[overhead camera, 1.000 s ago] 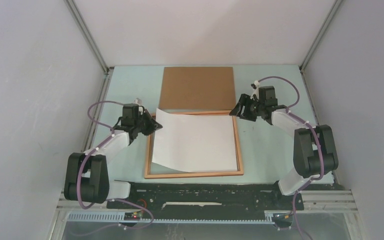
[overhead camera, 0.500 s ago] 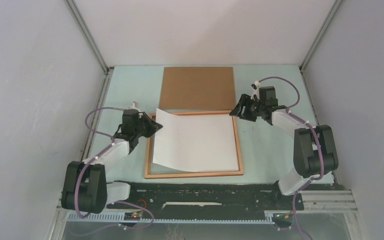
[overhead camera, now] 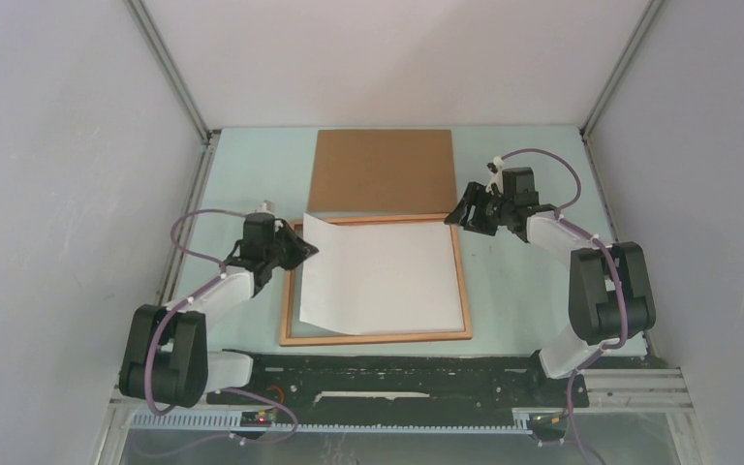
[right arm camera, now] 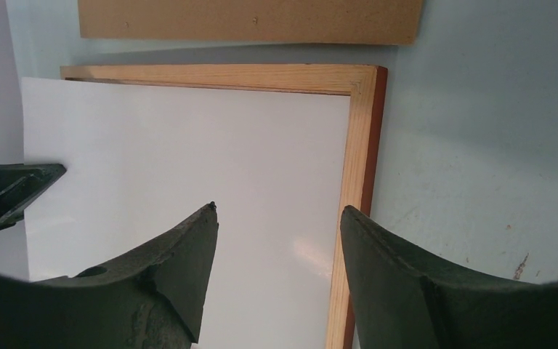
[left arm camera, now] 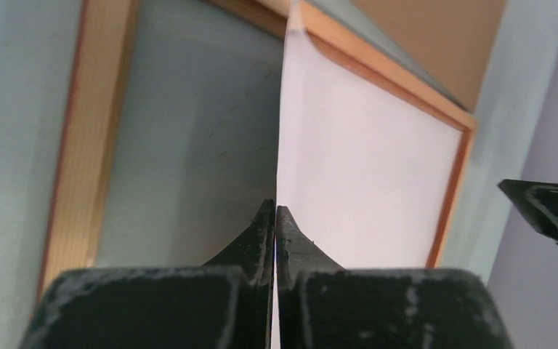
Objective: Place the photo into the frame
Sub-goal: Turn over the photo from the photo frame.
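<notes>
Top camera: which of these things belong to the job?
Job: photo, white side up, its left edge pinched in the left tool; frame beneath it.
Also the job: brown board, the frame's backing, on the table beyond the frame, with neither tool touching it.

Plain-walled booth around a pale blue-green table

The table (overhead camera: pixel 242 155) has a light blue-green top, faintly scuffed and speckled where the right wrist view shows it close. A white back wall (overhead camera: pixel 387 58) and grey side walls (overhead camera: pixel 58 194) close it in, with slanted aluminium struts (overhead camera: pixel 170 73) at the back corners. A black mounting plate (overhead camera: pixel 397 383) and a slotted cable duct (overhead camera: pixel 349 423) run along the near edge. The light is soft and even, with faint shadows.
</notes>
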Controlling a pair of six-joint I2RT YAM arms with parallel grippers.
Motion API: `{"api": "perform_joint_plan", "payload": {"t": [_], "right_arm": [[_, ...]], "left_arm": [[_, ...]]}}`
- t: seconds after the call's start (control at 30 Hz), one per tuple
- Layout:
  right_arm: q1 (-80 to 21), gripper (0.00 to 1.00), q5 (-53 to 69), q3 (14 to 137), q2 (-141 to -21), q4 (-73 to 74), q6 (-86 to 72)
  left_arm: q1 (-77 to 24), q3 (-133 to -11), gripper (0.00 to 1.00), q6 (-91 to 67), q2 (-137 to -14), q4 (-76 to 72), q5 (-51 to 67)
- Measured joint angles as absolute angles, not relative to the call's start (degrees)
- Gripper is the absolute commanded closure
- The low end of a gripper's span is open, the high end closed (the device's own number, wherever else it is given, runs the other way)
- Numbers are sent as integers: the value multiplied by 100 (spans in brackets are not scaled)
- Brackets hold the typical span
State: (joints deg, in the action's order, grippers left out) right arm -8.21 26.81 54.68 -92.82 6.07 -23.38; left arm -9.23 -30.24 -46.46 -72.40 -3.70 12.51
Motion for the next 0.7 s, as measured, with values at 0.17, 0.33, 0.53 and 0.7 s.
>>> {"api": "perform_joint_plan", "payload": {"t": [0.17,0.33,0.53,0.7], "right_arm": [[-788,31,2735,5468,-9282,578,-2346],[-762,31,2766,5468,-9319,504,-2353],[-733,32,2816,5468,-9347,486,-2357],[-714,32,2873,5468,-9356,480,-2375]], "left_arm": [[-943,-3319,74,-4449,-7266,635,858],[-982,-3833,40,-4117,-7325,1409,486],[-1009,-4230,24,-3697,-7439,1914,207],[-1221,-4694,15,-3487,-7618,2482,-482]]}}
